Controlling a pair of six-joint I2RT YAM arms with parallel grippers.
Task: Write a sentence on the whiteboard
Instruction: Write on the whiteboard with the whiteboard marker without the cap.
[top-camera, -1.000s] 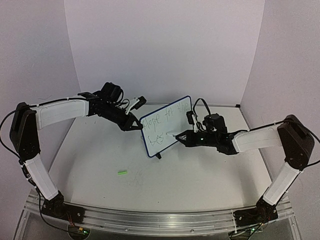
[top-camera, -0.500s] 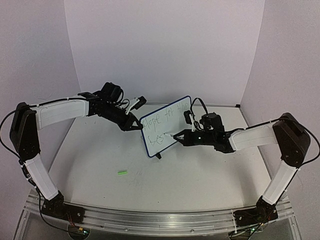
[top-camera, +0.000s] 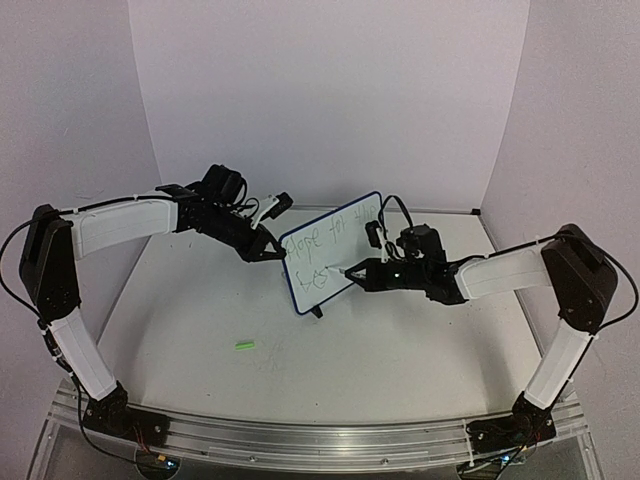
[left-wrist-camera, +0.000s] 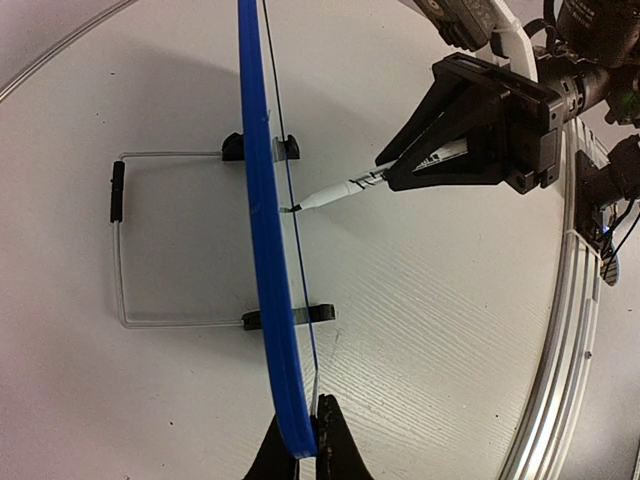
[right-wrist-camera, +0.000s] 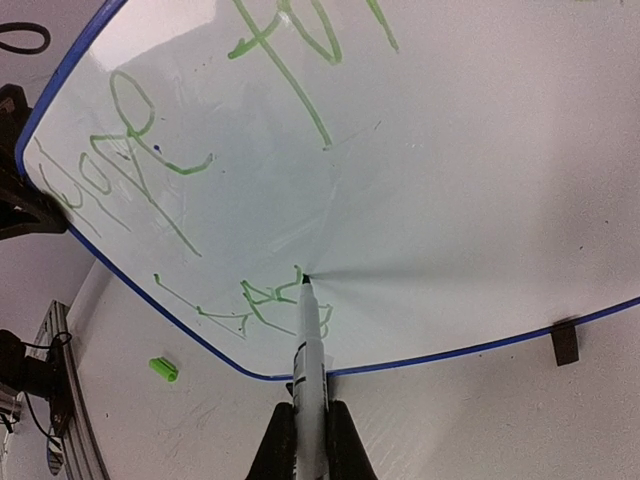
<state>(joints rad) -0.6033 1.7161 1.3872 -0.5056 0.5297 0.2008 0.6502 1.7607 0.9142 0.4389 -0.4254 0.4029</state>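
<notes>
The whiteboard (top-camera: 330, 248) stands tilted on its wire stand (left-wrist-camera: 120, 250) mid-table, blue rim (left-wrist-camera: 262, 250) edge-on in the left wrist view. Green handwriting fills its top line and a few strokes sit on the lower line. My left gripper (top-camera: 279, 252) (left-wrist-camera: 305, 440) is shut on the board's left edge. My right gripper (top-camera: 366, 272) (right-wrist-camera: 309, 425) is shut on a white marker (right-wrist-camera: 308, 340) (left-wrist-camera: 345, 188). The marker's tip touches the board face at the end of the lower strokes (right-wrist-camera: 262, 300).
A green marker cap (top-camera: 244, 345) (right-wrist-camera: 164, 369) lies on the white table in front of the board. The stand's black feet (left-wrist-camera: 288, 316) rest on the table. Purple walls close the back and sides. An aluminium rail (top-camera: 300, 435) runs along the near edge.
My right arm has shifted slightly left toward the board, carrying the marker tip along the lower line. The left arm and the board have stayed still.
</notes>
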